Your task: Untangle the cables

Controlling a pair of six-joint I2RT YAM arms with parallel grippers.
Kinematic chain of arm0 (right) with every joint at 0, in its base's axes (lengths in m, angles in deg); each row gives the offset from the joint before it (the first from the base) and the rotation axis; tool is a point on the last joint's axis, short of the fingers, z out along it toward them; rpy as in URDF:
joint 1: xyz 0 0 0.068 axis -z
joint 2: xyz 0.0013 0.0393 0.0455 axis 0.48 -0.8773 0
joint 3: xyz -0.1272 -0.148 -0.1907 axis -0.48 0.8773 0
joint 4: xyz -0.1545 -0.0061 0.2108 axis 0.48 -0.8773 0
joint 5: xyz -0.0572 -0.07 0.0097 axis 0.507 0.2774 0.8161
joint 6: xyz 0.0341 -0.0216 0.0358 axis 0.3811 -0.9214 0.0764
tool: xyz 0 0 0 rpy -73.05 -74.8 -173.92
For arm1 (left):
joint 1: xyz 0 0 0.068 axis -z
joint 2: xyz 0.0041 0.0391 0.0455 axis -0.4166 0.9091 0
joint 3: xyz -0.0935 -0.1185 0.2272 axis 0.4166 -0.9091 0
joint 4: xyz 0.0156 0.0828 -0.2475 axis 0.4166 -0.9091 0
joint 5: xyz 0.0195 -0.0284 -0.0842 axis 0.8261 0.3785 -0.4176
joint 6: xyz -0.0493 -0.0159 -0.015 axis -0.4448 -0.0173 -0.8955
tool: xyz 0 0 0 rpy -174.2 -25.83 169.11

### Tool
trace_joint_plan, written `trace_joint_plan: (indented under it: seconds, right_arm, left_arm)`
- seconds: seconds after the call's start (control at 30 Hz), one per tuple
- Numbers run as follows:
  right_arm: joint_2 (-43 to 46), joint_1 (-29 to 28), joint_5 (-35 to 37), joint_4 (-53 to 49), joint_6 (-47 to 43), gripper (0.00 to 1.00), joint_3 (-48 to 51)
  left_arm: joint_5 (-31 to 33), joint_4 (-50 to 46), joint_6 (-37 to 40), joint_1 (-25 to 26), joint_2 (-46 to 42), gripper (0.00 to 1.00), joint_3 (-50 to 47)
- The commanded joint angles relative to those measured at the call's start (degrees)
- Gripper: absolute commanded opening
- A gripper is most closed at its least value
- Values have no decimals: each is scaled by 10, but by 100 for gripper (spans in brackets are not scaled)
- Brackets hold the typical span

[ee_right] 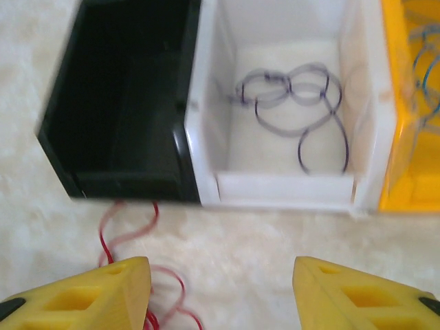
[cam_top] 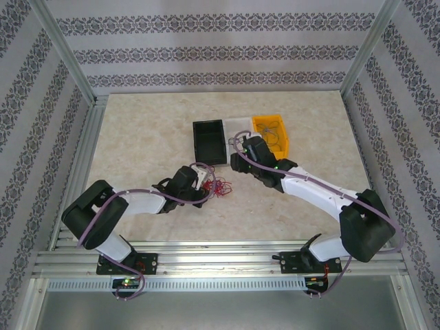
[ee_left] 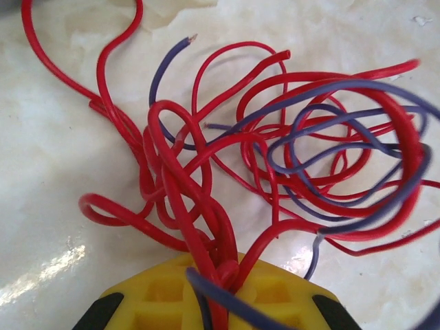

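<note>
Marbled counter (cam_top: 151, 130) carries our work. Our right gripper (ee_right: 220, 295) stands with jaws apart and empty before the white bin (ee_right: 275, 187), where a dark wire (ee_right: 300, 148) lies. Our left gripper (ee_left: 213, 302) is clamped on the cables (cam_top: 218, 187), a red-and-blue clump resting on the counter. We should hold that pinch firm, pick one loose end, and pull slowly.

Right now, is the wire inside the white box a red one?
No, the wire lying curled on the floor of the white box is dark bluish, not red.
</note>
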Motion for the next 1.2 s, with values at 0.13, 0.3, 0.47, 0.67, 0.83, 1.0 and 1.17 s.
trace_joint_plan:
  seconds: [0.13,0.3,0.47,0.67,0.83,1.0,1.17]
  right_arm:
    - [-16,-4,-128,17,-32,53,43]
    - [-48,-14,-171,37,-37,43,30]
    - [-78,-14,-213,39,-38,35,15]
    - [-105,-15,-229,31,-41,31,12]
    - [-115,-14,-233,35,-40,28,12]
    - [-117,-14,-238,35,-42,29,9]
    - [-70,-13,-212,42,-44,30,25]
  left_arm:
    - [9,38,-1,5,35,0,9]
    - [11,36,-1,5,34,0,5]
    - [15,30,-2,5,24,0,-3]
    - [21,28,-2,5,15,0,-10]
    - [22,28,-2,5,13,0,-12]
    - [22,26,-2,5,13,0,-11]
    - [23,25,-2,5,15,0,-12]
